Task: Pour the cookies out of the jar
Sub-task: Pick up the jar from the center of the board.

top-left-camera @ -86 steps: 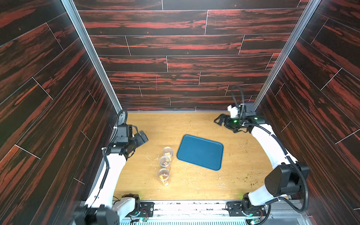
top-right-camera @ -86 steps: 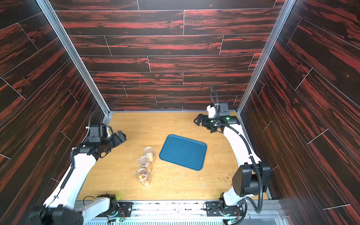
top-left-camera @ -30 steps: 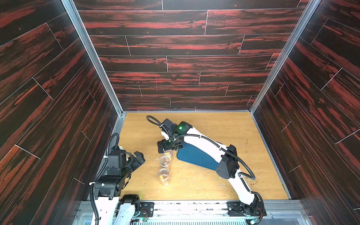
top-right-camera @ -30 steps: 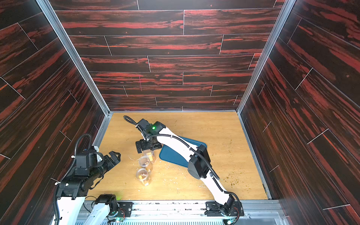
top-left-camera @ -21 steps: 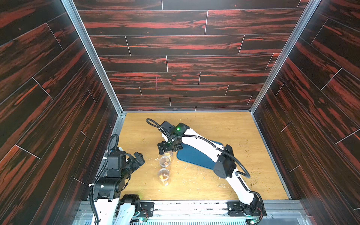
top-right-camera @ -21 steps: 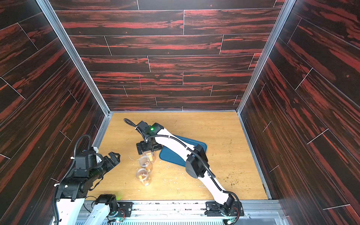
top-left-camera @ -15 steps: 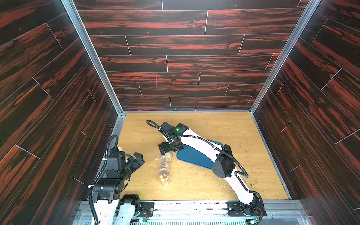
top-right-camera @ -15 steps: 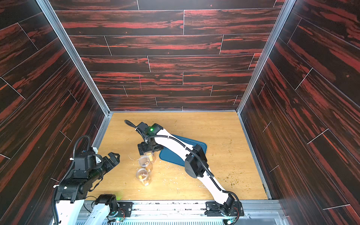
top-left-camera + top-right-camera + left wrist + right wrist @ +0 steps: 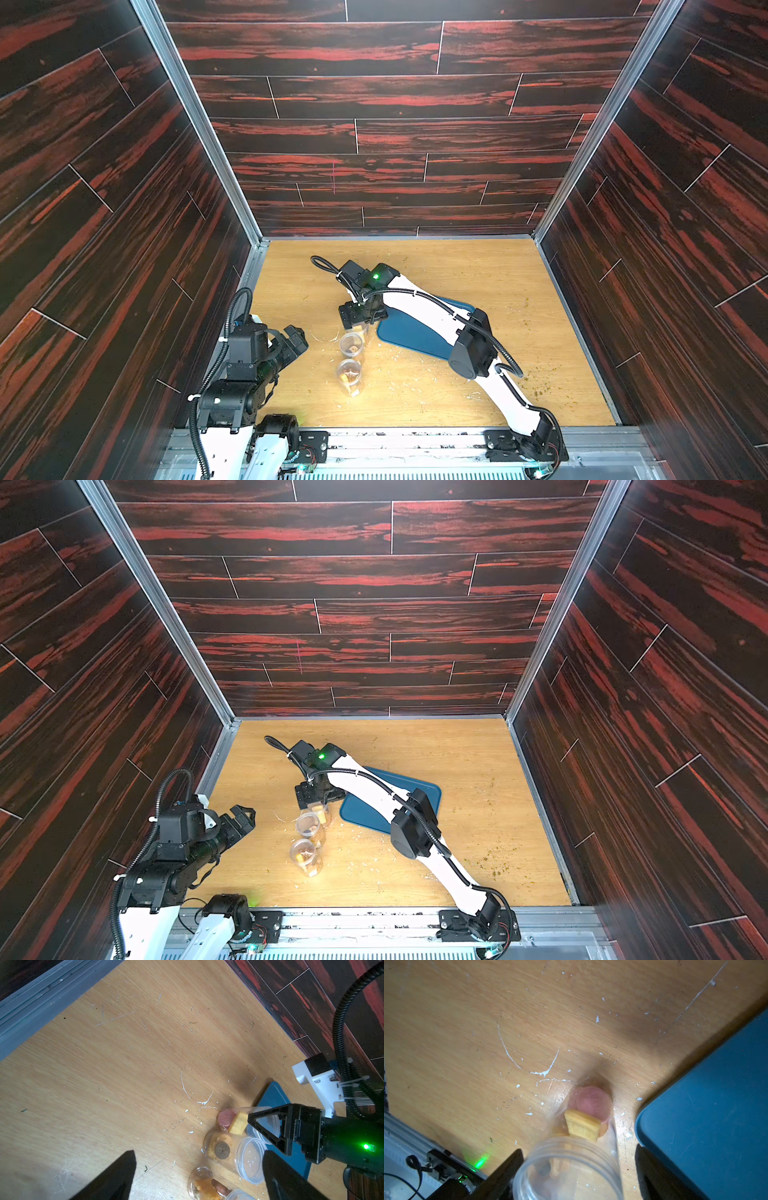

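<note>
Three clear jars stand in a row on the wooden table, left of a blue tray [image 9: 415, 340]. The farthest jar [image 9: 360, 331] [image 9: 566, 1167] holds cookies, among them a pink disc [image 9: 591, 1103] and a yellow square [image 9: 582, 1127]. My right gripper [image 9: 360, 325] [image 9: 578, 1150] reaches down over this jar with one finger on each side. One finger sits at the jar's wall and a gap shows at the other, so it is open. My left gripper [image 9: 300, 343] [image 9: 199, 1153] hangs open and empty near the table's left side, pointing toward the jars.
The middle jar [image 9: 352, 344] and the near jar [image 9: 349, 376] also hold cookies and touch or nearly touch their neighbours. The tray's edge [image 9: 706, 1105] lies just beside the right finger. White crumbs and scratches dot the wood. Dark walls enclose the table.
The right arm swung from the back right corner to the farthest jar, then settled a little lower around it with its jaws narrowing. The left arm drew back toward the front left.
</note>
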Motion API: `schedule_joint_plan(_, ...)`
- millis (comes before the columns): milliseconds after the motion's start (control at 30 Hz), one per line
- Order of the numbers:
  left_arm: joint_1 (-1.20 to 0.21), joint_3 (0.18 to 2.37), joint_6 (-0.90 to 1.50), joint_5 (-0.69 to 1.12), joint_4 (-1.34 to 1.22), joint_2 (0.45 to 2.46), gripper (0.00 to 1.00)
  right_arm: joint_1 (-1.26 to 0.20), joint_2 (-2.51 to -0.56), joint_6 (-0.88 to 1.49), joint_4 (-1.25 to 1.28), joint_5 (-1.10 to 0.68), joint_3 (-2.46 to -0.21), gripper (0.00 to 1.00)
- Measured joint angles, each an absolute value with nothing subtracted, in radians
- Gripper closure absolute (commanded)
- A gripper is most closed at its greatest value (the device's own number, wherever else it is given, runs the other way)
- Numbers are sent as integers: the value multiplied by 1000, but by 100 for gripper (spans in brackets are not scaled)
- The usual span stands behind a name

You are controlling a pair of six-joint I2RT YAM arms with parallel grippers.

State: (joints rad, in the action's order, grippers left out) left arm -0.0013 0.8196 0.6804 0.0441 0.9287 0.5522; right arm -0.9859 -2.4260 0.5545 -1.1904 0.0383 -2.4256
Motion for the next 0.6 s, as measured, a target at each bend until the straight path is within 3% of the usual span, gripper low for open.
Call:
schedule_joint_plan(233,-1,820,680,44,927,563,1,-982,-2426,562,-1198,41,-2426,32)
schedule_joint_plan(600,-1,819,681,44,927,563,1,-977,-2426,564,-1200,47,-2426,36)
